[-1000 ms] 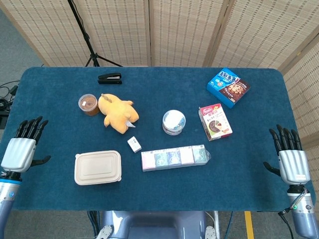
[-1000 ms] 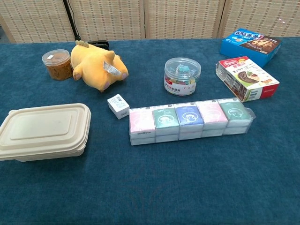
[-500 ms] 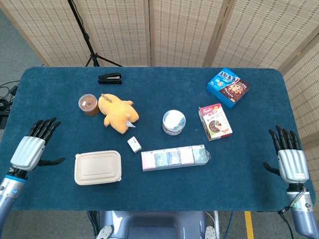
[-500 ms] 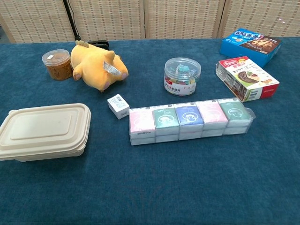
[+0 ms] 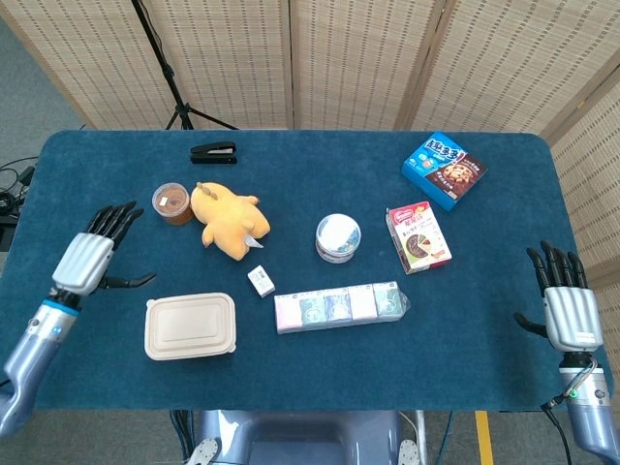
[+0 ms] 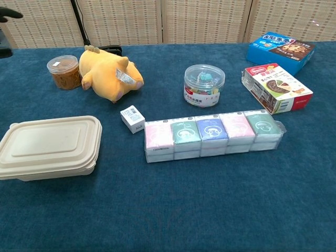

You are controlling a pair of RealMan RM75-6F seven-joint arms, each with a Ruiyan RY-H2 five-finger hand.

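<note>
Left robot hand: the left robot hand is seen empty, fingers spread wide, raised over the bench just left of the lidded container.
Right robot hand: the right robot hand is held open with nothing in it, fingers apart, at the bench edge well right of the lidded container.
Nearest things: the snack jar stands up and to the right of the left robot hand; the plush chick lies touching the jar's right side, behind the lidded container.
Surroundings: a small white box lies just right of the lidded container; the tissue pack row is found further right, the clear tub behind that row, two snack cartons well to the right, and a black stapler far behind.
In the way: nothing is seen between the left robot hand and the snack jar.
Change: the left robot hand has been moved inward and up toward the jar; its fingertips now show in the chest view's upper left corner. The right robot hand has barely shifted.
Materials: the bench is covered in blue felt-like cloth; the container is beige, rounded-rectangular and matte; the chick is soft yellow fabric; the tissue row is wrapped in glossy film.
</note>
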